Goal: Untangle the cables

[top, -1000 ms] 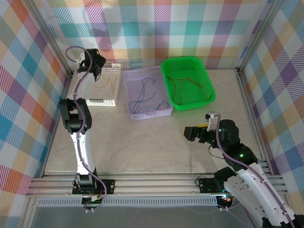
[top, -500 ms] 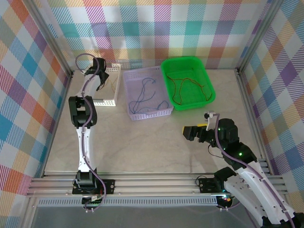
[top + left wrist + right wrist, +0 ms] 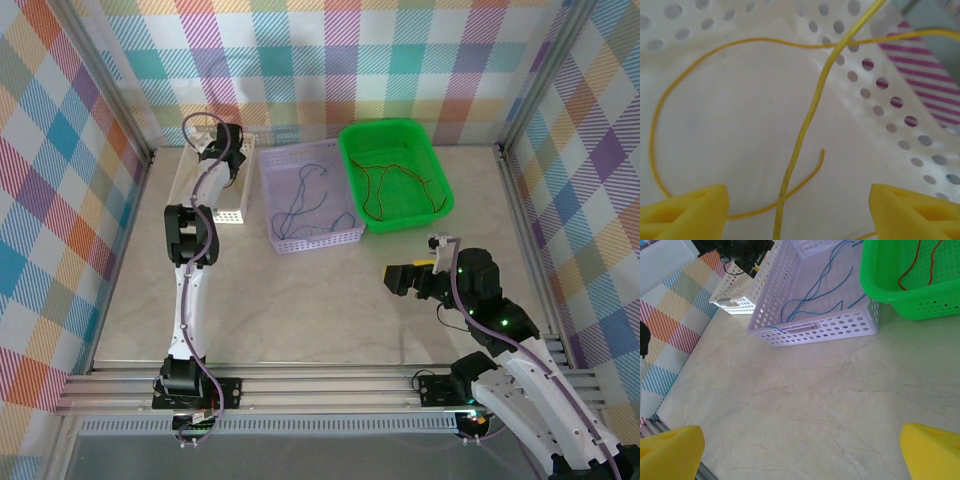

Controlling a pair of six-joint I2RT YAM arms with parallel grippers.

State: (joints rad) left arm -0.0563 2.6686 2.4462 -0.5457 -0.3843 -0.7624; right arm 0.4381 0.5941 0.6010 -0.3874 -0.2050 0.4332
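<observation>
Yellow cable [image 3: 809, 122] lies in the white basket [image 3: 920, 145], between my left jaws, spread wide, gripping nothing. Right jaws gape empty over the bench [image 3: 830, 405]; blue cables [image 3: 812, 290] lie in the lilac basket [image 3: 815, 332].

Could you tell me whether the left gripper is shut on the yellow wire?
No, the left gripper is open, its fingers wide apart, with the yellow wire running untouched between them.
</observation>
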